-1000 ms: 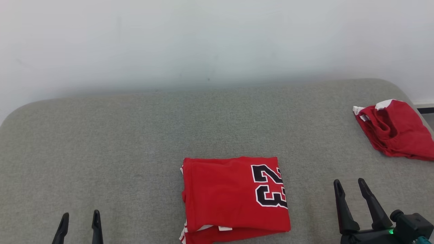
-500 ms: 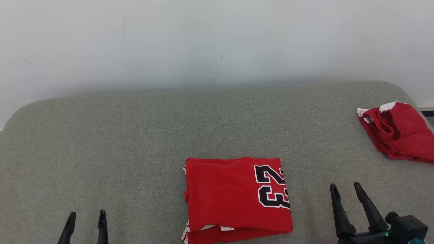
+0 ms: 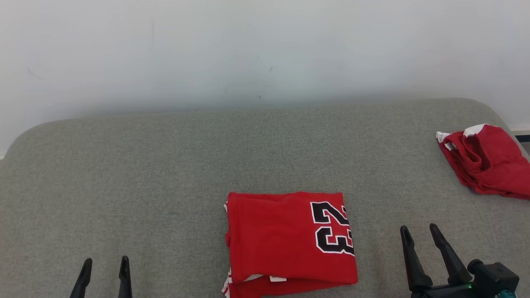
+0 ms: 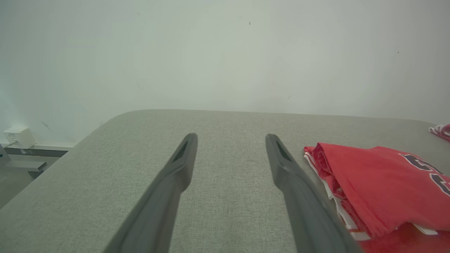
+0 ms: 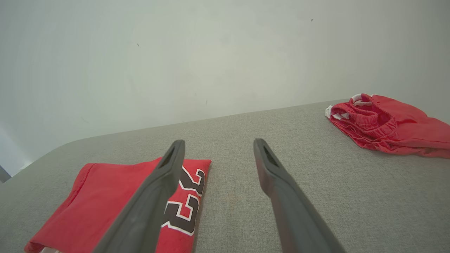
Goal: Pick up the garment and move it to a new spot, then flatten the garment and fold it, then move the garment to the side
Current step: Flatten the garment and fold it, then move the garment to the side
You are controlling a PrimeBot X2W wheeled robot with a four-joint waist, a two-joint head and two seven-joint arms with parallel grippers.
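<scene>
The garment (image 3: 285,238) is a red jersey folded into a neat rectangle, lying near the front middle of the grey padded table (image 3: 165,165), its dark number 23 at the right end. White trim peeks from its front-left corner. My left gripper (image 3: 104,261) stands open at the lower left, well clear of the jersey. My right gripper (image 3: 419,227) is open to the right of it, touching nothing. In the left wrist view the garment (image 4: 379,182) lies right of the open fingers. In the right wrist view the garment (image 5: 102,203) lies partly behind the left finger (image 5: 154,196).
A second red cloth with white trim (image 3: 484,163) lies bunched at the table's far right edge, also seen as a red heap (image 5: 383,123) from the right wrist. A pale wall (image 3: 265,54) stands behind the table. A small white box (image 4: 19,137) sits off the table's left.
The head camera shifted slightly a second ago. My right gripper has moved a little left, toward the jersey, and slightly down. The jersey and the left gripper have stayed put.
</scene>
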